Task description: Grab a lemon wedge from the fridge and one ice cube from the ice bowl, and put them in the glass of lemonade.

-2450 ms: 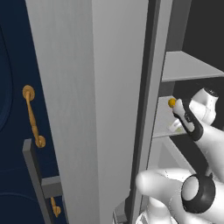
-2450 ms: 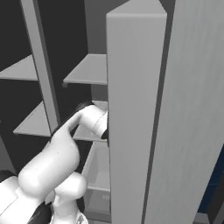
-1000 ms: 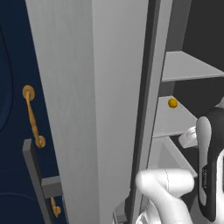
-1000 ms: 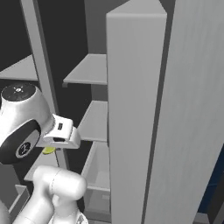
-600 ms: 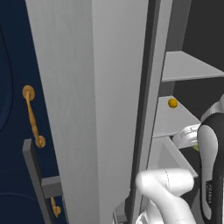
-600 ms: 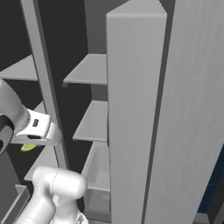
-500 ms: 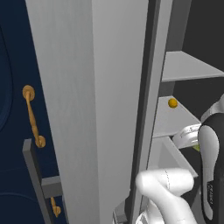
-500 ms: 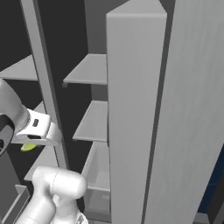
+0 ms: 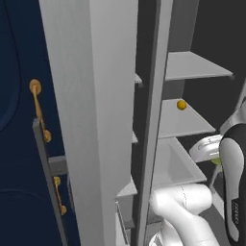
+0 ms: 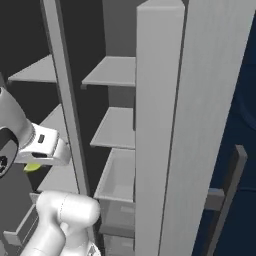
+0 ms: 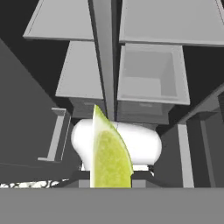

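Note:
My gripper [image 11: 110, 176] is shut on the lemon wedge [image 11: 109, 155], a pale yellow-green slice standing upright between the fingers. The hand view looks down on the open fridge [image 11: 148, 83] with its grey shelves and drawer. In the left base view the lemon wedge [image 9: 216, 161] peeks out under the white hand, in front of the fridge [image 9: 91, 96] shelves. In the right base view the gripper [image 10: 35, 164] hangs at the left, outside the shelves, with the lemon wedge [image 10: 32, 167] under it. The ice bowl and the glass of lemonade are out of view.
A small round orange fruit [image 9: 181, 104] lies on a middle shelf. The open fridge door [image 10: 165, 125] stands edge-on close beside the arm. Navy cabinets with gold handles [image 9: 36, 110] flank the fridge. An open grey drawer [image 10: 117, 182] sits low inside.
The hand has drawn back from the fridge shelf with the lemon wedge in its grip, swinging out and lower. Over the last half second the whole robot has moved away from the fridge.

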